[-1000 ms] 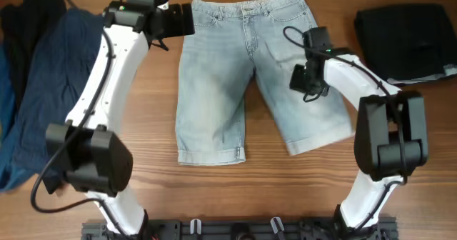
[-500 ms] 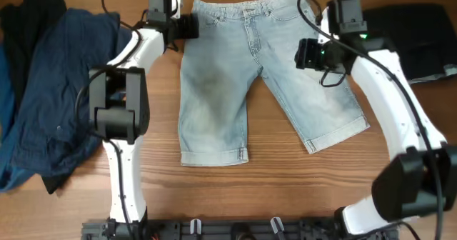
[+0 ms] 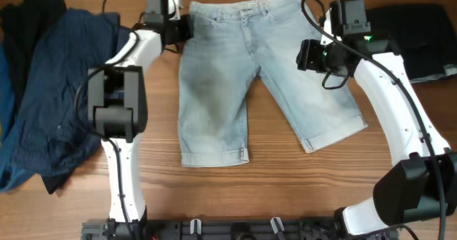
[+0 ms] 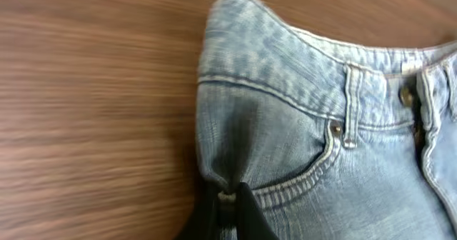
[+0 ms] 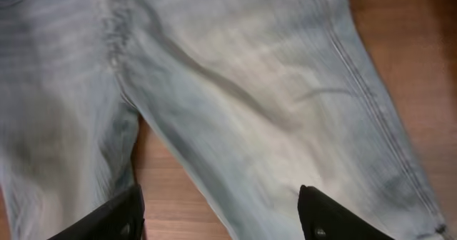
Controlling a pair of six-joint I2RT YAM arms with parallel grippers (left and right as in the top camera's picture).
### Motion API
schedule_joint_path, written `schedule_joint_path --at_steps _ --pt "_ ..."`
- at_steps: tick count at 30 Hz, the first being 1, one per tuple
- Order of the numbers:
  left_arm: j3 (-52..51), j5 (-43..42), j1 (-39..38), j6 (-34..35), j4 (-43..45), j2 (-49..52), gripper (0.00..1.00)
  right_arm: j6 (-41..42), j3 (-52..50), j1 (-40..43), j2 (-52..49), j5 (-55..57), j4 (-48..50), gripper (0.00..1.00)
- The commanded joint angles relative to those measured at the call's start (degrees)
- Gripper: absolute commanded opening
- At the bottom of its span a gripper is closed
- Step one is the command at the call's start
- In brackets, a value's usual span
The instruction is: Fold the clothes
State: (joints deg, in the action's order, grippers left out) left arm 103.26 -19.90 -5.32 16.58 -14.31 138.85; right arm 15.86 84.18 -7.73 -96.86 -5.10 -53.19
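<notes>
The clothes are pale blue denim shorts [image 3: 243, 76], lying flat with the waistband at the far side and both legs spread toward me. My left gripper [image 3: 186, 27] is at the left waist corner. In the left wrist view it [image 4: 228, 201] is shut, pinching a fold of the shorts [image 4: 300, 126] at the side seam beside the pocket. My right gripper [image 3: 308, 54] hovers over the right leg. Its dark fingers [image 5: 128, 213] stand wide apart above the shorts [image 5: 271, 111], holding nothing.
A heap of dark navy and black garments [image 3: 50, 90] covers the left side of the wooden table. A black folded garment [image 3: 407, 29] lies at the far right. A black rail [image 3: 235, 229] runs along the near edge.
My left gripper has closed on the shorts' left waist edge. My right gripper has opened and moved up, and the right leg now lies swung further outward.
</notes>
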Motion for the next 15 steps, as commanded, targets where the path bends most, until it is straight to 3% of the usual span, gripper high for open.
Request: schedule_joint_path --at_steps 1,9,12,13,15 --pt "0.3 3.3 7.5 10.1 -5.9 -7.3 0.04 3.4 0.6 -0.3 0.5 -3.8 -2.1 0.69" --pt "0.3 10.6 11.2 16.1 -29.2 -11.9 0.04 11.8 -2.2 -7.2 -6.6 -3.3 -4.2 0.68" --pt "0.3 10.6 11.1 16.0 -31.6 -11.9 0.04 15.4 -4.8 -7.7 -10.3 1.9 -3.2 0.67" --pt "0.3 10.6 11.1 15.8 -31.6 -11.9 0.13 15.9 -5.0 -7.2 -11.3 4.2 -2.9 0.67" --pt "0.3 10.5 11.1 15.2 -31.4 -11.9 0.50 15.8 -5.0 -5.5 -11.7 7.0 -2.1 0.67"
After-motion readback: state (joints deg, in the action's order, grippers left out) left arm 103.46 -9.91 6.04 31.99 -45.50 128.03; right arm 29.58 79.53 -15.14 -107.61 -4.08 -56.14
